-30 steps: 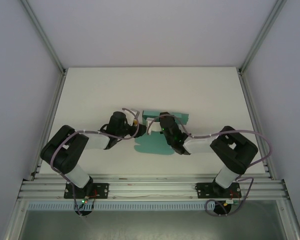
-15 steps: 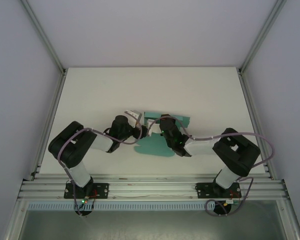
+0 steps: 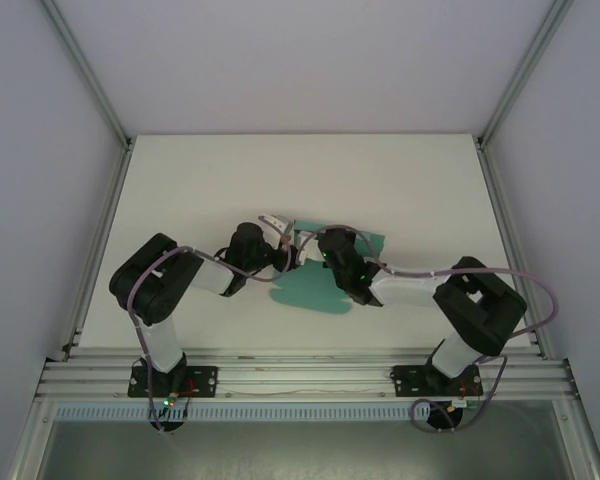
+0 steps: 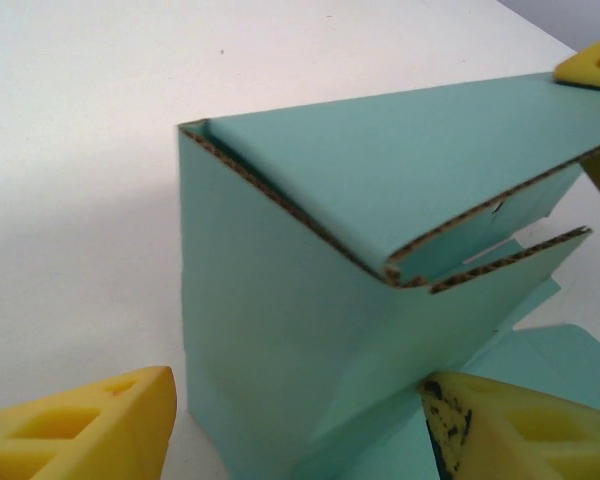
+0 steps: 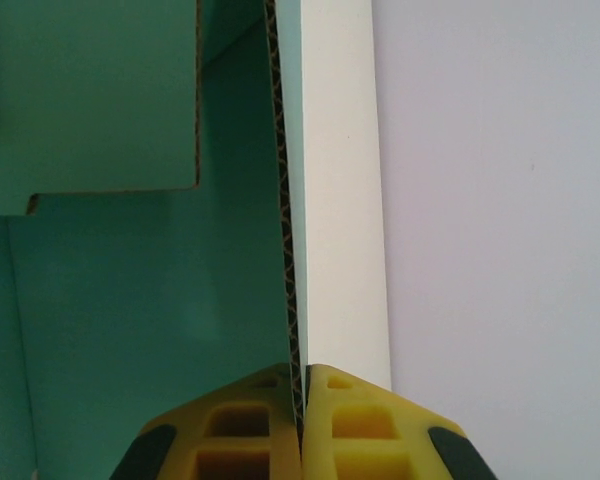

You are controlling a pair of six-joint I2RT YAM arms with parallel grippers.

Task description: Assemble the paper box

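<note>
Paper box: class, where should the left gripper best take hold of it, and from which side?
Probably the upright wall of the paper box, one finger on each face, from the left end: thin card, standing between the open left fingers; the right gripper pinches another edge.

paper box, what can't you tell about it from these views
Top external: both wrists cover the middle of the paper box, so how many walls stand is hidden.
Left wrist: the box runs off the right and bottom edges; whether the left gripper touches it is unclear.
Right wrist: beyond the edge pinched by the right gripper, the box is cut off.
</note>
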